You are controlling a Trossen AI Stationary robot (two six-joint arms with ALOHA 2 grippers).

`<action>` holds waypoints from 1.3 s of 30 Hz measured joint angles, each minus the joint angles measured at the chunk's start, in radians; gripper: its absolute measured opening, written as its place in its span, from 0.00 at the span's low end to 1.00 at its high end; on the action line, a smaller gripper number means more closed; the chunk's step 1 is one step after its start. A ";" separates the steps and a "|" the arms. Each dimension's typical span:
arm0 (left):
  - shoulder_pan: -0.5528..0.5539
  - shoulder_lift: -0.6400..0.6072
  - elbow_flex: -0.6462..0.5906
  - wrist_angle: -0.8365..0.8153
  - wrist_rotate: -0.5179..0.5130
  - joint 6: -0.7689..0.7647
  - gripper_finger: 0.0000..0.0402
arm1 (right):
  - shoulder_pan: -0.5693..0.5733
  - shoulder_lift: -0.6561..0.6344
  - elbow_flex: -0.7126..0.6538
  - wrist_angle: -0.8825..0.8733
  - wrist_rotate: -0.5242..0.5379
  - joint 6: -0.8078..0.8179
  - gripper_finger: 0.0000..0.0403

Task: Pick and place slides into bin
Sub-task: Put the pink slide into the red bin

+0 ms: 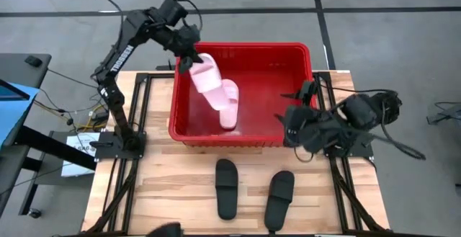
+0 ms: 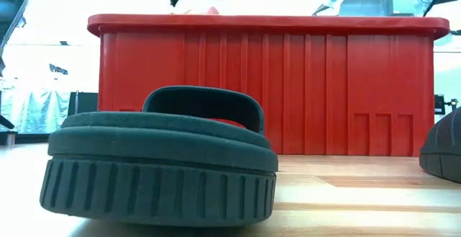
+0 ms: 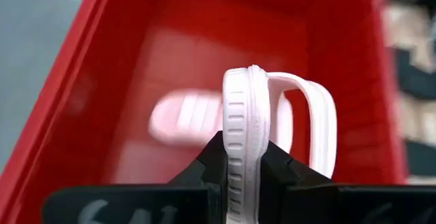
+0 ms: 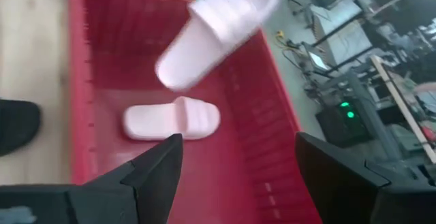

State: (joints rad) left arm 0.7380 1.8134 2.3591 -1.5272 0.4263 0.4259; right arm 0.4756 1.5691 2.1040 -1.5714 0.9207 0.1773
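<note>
My left gripper [image 1: 191, 60] is over the far left corner of the red bin [image 1: 288, 50] and is shut on a pale pink slide [image 1: 206, 80]. The slide slants down over the bin's inside. A second pink slide [image 1: 229, 107] lies flat on the bin's floor. Two black slides [image 1: 227, 186] [image 1: 279, 197] lie sole down on the wooden table in front of the bin. The nearer one fills the low view [image 2: 158, 165]. My right gripper [image 1: 289, 125] is open and empty by the bin's right near corner. Its fingers point across the bin [image 4: 238, 176]. My left gripper pinches the pink slide's sole by its rim [image 3: 242, 157], at the end nearer the strap [image 3: 320, 125], between its two fingers. The sole stands on edge between them. The slide hangs slanting down from the gripper, its lower end [image 4: 170, 74] clear of the pink slide below.
The bin stands at the table's far middle, its rolled rim [image 2: 274, 24] high above the tabletop. Bare wood lies left and right of the black slides. The table frame and cables run along both sides.
</note>
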 joint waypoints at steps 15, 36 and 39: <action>-0.006 0.055 -0.099 -0.042 0.011 0.046 0.06 | -0.186 -0.096 0.000 0.001 -0.037 -0.133 0.69; -0.052 0.055 -0.302 0.025 -0.030 0.159 0.05 | -0.398 -0.097 0.000 0.000 -0.115 -0.294 0.69; -0.050 0.068 -0.299 0.035 -0.024 0.179 0.05 | -0.433 -0.097 0.000 0.000 -0.114 -0.302 0.69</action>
State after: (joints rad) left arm 0.6878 1.8819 2.0601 -1.4922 0.4024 0.6053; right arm 0.0429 1.4724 2.1036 -1.5711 0.8062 -0.1243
